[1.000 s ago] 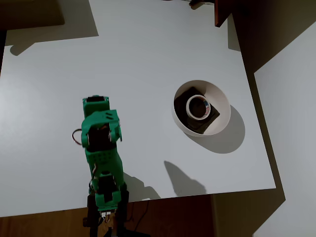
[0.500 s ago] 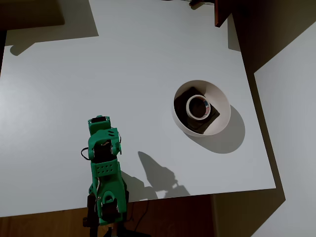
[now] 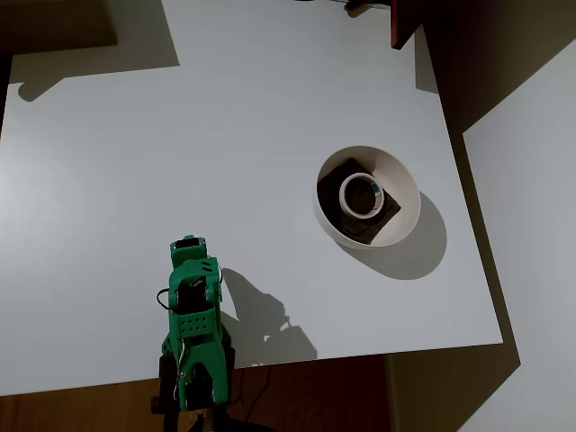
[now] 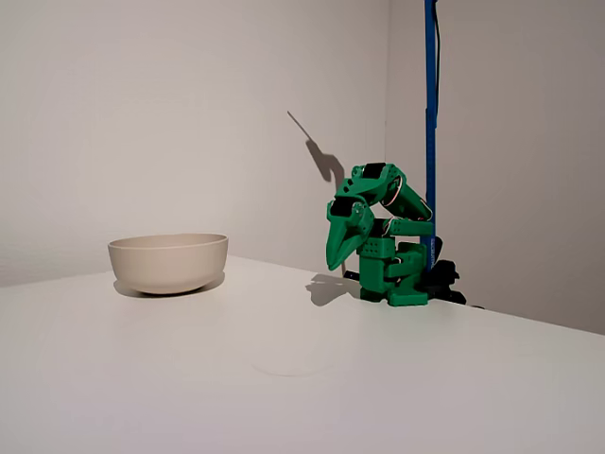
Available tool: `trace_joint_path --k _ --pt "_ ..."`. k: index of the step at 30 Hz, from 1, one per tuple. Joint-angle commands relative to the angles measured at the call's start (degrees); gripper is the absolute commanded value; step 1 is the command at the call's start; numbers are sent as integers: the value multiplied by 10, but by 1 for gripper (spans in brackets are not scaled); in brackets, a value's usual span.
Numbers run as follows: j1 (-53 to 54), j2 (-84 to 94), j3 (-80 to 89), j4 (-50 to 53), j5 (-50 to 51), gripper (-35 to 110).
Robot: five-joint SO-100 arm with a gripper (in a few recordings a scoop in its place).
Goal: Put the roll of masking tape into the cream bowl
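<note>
The roll of masking tape [image 3: 361,194] lies flat inside the cream bowl [image 3: 400,175], on the dark patch at its bottom; the green arm [image 3: 193,324] sits folded at the worktop [image 3: 225,135] edge, well apart; jaws [image 4: 338,257] point down, pressed together, holding nothing.

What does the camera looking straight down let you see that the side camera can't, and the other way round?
From the overhead view you can look into the cream bowl: the roll of masking tape lies flat on a dark patch at the bottom. The fixed view from the side instead shows the bowl's outer wall, and the green arm folded low with its gripper pointing down above the white table, apart from the bowl. Both show bowl, arm and table.
</note>
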Motion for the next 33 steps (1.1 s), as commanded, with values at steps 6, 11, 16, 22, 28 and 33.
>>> trace_joint_path --k 6,11,16,22,28,33 --pt "-6 13 18 55 10 -8" --pt "-3 12 11 87 11 -8" --pt "-2 12 11 87 5 -8" --pt "4 12 11 87 6 -6" --pt "4 12 11 87 6 -8" --pt "4 12 11 87 6 -8"
